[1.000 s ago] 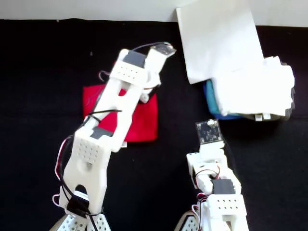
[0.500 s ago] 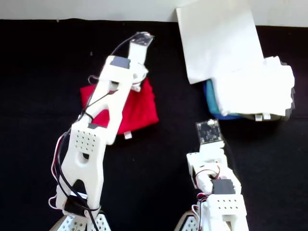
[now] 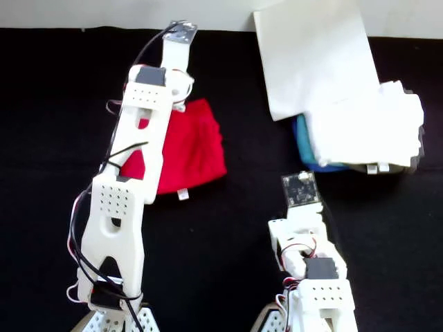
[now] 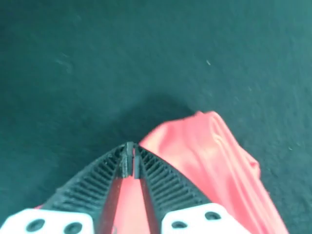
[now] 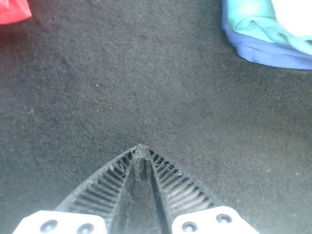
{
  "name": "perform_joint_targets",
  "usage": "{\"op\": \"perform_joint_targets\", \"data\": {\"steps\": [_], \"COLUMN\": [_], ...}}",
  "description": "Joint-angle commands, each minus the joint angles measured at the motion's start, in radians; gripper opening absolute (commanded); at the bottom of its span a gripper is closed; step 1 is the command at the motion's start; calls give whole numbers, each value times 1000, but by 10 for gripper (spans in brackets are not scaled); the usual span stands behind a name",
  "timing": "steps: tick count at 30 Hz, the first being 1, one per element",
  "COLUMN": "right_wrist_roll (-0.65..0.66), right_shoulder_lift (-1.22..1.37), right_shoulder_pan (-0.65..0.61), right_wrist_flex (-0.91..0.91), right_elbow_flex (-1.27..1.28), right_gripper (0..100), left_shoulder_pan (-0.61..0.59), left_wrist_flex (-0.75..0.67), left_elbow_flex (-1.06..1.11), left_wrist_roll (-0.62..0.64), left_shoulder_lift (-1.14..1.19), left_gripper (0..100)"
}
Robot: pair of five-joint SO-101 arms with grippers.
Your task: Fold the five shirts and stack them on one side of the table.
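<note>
A red shirt [image 3: 192, 149] lies crumpled on the black table [image 3: 55, 104], left of centre, with a white tag at its near edge. My left arm [image 3: 142, 131] stretches over it toward the far side. In the left wrist view my left gripper [image 4: 129, 158] is shut, with red shirt [image 4: 214, 161] fabric pinched between its fingers and trailing beside them. My right gripper [image 5: 140, 153] is shut and holds nothing, low over bare table near the front centre. A corner of the red shirt [image 5: 12, 9] lies off to one side of it.
At the right, a stack of folded shirts [image 3: 363, 131] has white on top, with teal and blue edges [image 5: 263, 34] below. A large white sheet [image 3: 315, 55] leans over the far edge beside it. The right arm [image 3: 308, 263] stands at the front.
My left arm has swung left and farther away, dragging the red shirt's far edge with it. The shirt has turned and bunched up. The right arm has stayed still.
</note>
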Motion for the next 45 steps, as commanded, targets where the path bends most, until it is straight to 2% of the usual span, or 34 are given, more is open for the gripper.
{"op": "perform_joint_targets", "data": {"steps": [1,6,13,18,23,28,36,39,45], "right_wrist_roll": [-6,-6,-6,-6,-6,-6,-6,-6,-6], "right_shoulder_lift": [-16,-16,-16,-16,-16,-16,-16,-16,-16], "right_shoulder_pan": [8,8,8,8,8,8,8,8,8], "right_wrist_flex": [-16,-16,-16,-15,-16,-16,-16,-16,-16], "right_elbow_flex": [59,59,59,59,59,59,59,59,59], "right_gripper": [8,8,8,8,8,8,8,8,8], "left_shoulder_pan": [1,54,140,127,108,76,-22,-111,-223], "left_wrist_flex": [66,143,15,-141,-140,12,488,542,537], "left_elbow_flex": [-42,-41,-68,-73,-105,-236,-476,-484,-404], "left_wrist_roll": [8,6,3,3,5,6,2,2,5], "left_shoulder_lift": [-41,-39,41,136,107,27,-59,-39,94], "left_gripper": [61,66,66,63,63,63,63,63,63]}}
